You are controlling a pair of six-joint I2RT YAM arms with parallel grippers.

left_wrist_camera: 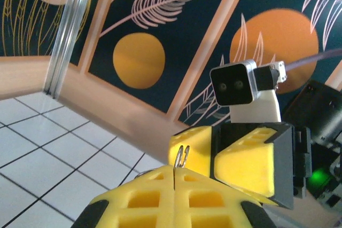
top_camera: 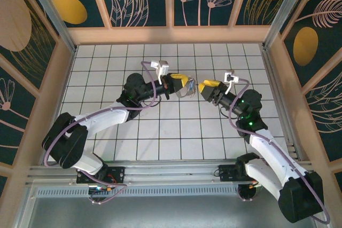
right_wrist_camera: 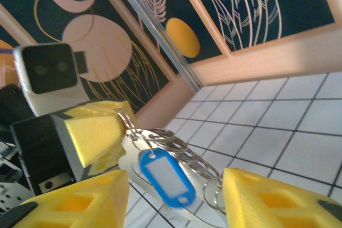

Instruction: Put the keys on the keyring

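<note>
My left gripper [top_camera: 183,83] is held above the middle of the tiled floor and is shut on the keyring [top_camera: 188,92]. In the left wrist view a doubled wire of the keyring [left_wrist_camera: 180,156] sticks up from between the closed yellow pads of the left gripper [left_wrist_camera: 175,181]. In the right wrist view the keyring [right_wrist_camera: 184,150] hangs as several linked silver loops from the left gripper [right_wrist_camera: 99,132]. A blue plastic key tag dangles from the loops. My right gripper [right_wrist_camera: 175,186] stands open short of the hanging bunch, its fingers [right_wrist_camera: 256,198] apart from it. Seen from above, the right gripper [top_camera: 206,87] faces the left one closely.
The white tiled floor [top_camera: 176,132] is walled by pale wooden ledges [top_camera: 165,34] with dark patterned panels above. Both arms reach inward from the near rail [top_camera: 171,169]. The right gripper's yellow fingers [left_wrist_camera: 247,159] and its camera [left_wrist_camera: 235,84] sit just beyond the left gripper's tips.
</note>
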